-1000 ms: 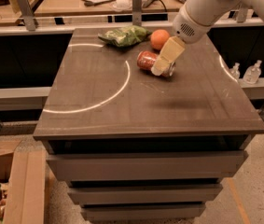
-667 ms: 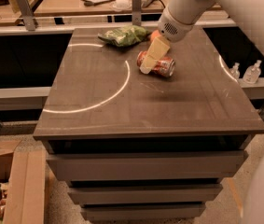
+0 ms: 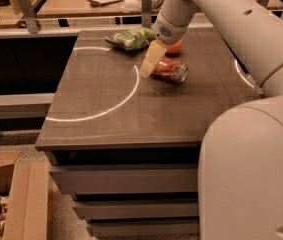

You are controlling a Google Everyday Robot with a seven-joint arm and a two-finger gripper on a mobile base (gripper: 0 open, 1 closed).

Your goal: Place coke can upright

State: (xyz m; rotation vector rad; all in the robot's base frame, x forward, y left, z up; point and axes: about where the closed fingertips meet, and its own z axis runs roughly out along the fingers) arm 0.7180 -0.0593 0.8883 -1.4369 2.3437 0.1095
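Note:
The coke can [image 3: 171,70] is red-orange and lies on its side on the dark table [image 3: 111,114], with its silver top pointing right. It sits toward the table's back, just in front of a round orange fruit [image 3: 175,47]. My gripper [image 3: 149,60] hangs from the white arm that comes in from the upper right. It is low over the table at the can's left end, right against or just beside it.
A green bag [image 3: 131,38] lies at the table's back, left of the fruit. A white arc is marked on the tabletop [image 3: 126,96]. My white arm and body [image 3: 251,149] fill the right side. An open cardboard box stands on the floor at lower left.
My gripper has moved left, from above the can to its left end. The can still lies on its side. My arm and body now fill much more of the right side.

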